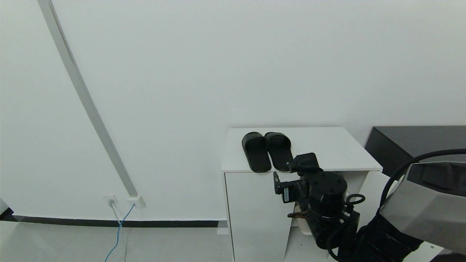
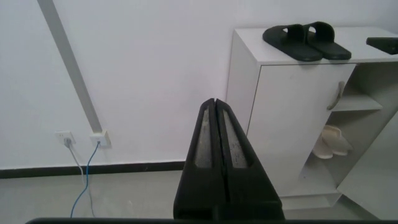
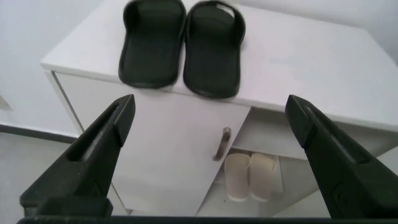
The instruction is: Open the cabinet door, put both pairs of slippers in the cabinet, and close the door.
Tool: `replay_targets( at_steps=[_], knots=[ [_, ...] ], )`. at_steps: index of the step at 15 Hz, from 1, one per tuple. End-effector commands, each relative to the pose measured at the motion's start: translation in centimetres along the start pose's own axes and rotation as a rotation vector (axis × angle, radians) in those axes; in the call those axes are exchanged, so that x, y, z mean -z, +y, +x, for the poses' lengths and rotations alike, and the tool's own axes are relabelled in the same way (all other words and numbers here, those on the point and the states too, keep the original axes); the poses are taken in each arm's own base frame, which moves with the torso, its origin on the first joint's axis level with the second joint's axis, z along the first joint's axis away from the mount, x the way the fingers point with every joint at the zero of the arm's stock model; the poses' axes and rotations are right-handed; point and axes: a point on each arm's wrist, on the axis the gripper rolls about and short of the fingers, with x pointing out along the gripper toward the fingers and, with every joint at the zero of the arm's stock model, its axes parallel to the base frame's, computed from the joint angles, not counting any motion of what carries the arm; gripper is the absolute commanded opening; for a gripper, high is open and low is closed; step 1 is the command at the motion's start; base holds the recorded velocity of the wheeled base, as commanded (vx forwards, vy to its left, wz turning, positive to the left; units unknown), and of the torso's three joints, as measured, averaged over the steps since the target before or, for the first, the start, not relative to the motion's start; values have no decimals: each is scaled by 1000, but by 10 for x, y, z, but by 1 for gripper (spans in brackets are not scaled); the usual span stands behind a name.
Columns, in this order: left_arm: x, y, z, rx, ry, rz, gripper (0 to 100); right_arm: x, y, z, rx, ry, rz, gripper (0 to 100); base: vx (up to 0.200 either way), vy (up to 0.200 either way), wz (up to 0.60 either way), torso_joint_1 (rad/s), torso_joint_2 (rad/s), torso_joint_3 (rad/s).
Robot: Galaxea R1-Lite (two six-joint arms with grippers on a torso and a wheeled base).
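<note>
The right gripper (image 3: 210, 102), spread wide and empty, hovers before the black slippers (image 3: 152, 50) on the white cabinet (image 1: 338, 145) top. A pale pair (image 3: 250, 177) sits inside the open compartment. A good grasp likely closes on one black slipper squarely. The left gripper (image 2: 215, 106) hangs pressed closed, holding nothing.

Black slippers (image 1: 267, 151), one pair, side by side on white cabinet (image 1: 338, 145) top, at front edge. My right arm (image 1: 324, 196) raised before cabinet front, just below slippers. Cabinet door (image 1: 255, 218) swung open. Wall socket (image 1: 110, 200), blue cable (image 1: 118, 233) hanging to floor.
</note>
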Motion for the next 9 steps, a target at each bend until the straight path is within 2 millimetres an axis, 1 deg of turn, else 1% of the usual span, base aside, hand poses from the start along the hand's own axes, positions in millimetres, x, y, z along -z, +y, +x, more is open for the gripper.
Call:
replay_targets(
  at_steps=[1, 2, 4, 7, 9],
  knots=[
    [0, 0, 0, 0, 1, 0, 0, -6, 3, 5, 0, -22, 7, 100, 0, 0, 0, 154, -344, -188],
    [0, 0, 0, 0, 3, 1, 0, -10, 1, 12, 17, -20, 13, 100, 0, 0, 0, 139, -310, -149],
    [0, 0, 0, 0, 3, 1, 0, -17, 3, 21, 27, 6, 14, 100, 0, 0, 0, 23, -45, -25],
    [0, 0, 0, 0, 1, 4, 0, -47, 7, 24, 6, 55, 37, 100, 0, 0, 0, 0, 0, 0],
    [0, 0, 0, 0, 3, 3, 0, -64, 6, 20, -39, 132, 64, 100, 0, 0, 0, 0, 0, 0]
  ],
)
